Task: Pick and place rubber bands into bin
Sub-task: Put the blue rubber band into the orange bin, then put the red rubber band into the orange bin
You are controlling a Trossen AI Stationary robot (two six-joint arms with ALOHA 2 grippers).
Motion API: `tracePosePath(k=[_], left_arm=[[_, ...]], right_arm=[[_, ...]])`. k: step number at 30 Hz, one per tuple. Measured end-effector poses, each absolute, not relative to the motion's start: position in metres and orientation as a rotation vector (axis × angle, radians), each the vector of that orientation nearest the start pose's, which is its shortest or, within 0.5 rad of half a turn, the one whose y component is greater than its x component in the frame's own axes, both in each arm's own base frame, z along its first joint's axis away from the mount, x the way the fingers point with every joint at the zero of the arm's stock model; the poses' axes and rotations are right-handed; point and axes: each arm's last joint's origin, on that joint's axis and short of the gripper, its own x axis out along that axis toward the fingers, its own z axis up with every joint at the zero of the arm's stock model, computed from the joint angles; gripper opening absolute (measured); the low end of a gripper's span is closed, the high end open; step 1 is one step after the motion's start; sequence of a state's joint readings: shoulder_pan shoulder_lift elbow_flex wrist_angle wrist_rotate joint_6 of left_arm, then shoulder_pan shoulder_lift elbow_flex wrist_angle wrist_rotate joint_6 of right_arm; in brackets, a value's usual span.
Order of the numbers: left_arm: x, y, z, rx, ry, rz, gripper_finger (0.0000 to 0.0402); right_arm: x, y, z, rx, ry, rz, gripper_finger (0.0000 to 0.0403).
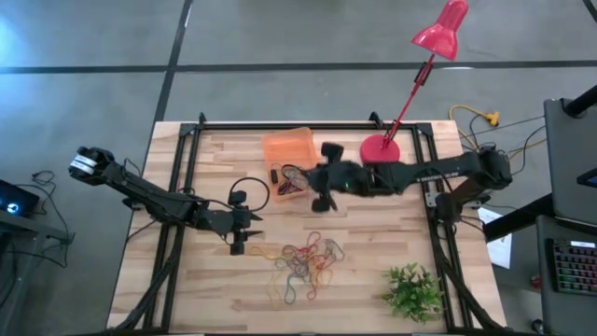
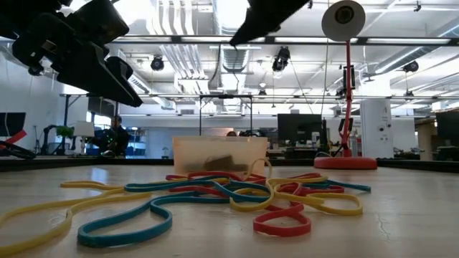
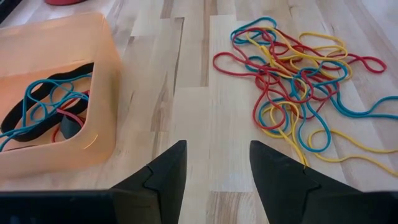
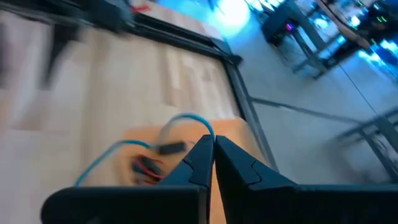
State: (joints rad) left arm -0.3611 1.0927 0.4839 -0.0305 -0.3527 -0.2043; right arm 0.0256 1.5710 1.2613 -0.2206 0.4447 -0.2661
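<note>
Over the one bin, the right gripper pinches what looks like one blue rubber band; left gripper gapes empty.

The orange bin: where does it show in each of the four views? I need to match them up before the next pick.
High view: the bin sits at the table's far edge, left of the red lamp base.
Low view: centre, behind the rubber bands; lamp base at right.
Left wrist view: at the picture's left edge, bands inside.
Right wrist view: just beyond the right gripper, blue band dangling over it.
Shared landmark: the lamp base.
</note>
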Motion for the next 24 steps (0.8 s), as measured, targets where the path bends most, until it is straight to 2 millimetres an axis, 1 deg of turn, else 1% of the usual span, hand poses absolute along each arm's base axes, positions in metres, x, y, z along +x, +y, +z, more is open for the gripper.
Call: tracePosePath(k=[3,6,11,16,18,21,24], left_arm=[[0.2,-0.065,0.19,0.026,0.596,0.053,0.016],[0.2,-0.065,0.19,0.026,0.597,0.053,0.016],[0.2,-0.065,0.19,0.027,0.598,0.053,0.016],[0.2,-0.065,0.19,0.027,0.599,0.053,0.016],[0.2,-0.065,0.19,0.027,0.599,0.053,0.016],[0.2,-0.065,0.19,0.027,0.599,0.054,0.016],[0.2,-0.065,0.19,0.028,0.599,0.054,0.016]], right_arm=[[0.356,-0.028,0.298,-0.355,0.594,-0.379,0.0008],[0.361,-0.049,0.288,-0.302,0.593,-0.387,0.0008],[0.373,-0.074,0.268,-0.231,0.596,-0.366,0.0008],[0.381,-0.09,0.246,-0.167,0.627,-0.398,0.0009],[0.383,-0.094,0.239,-0.15,0.651,-0.364,0.0013],[0.385,-0.096,0.23,-0.115,0.664,-0.291,0.0035],[0.386,-0.097,0.227,-0.094,0.668,-0.282,0.0069]])
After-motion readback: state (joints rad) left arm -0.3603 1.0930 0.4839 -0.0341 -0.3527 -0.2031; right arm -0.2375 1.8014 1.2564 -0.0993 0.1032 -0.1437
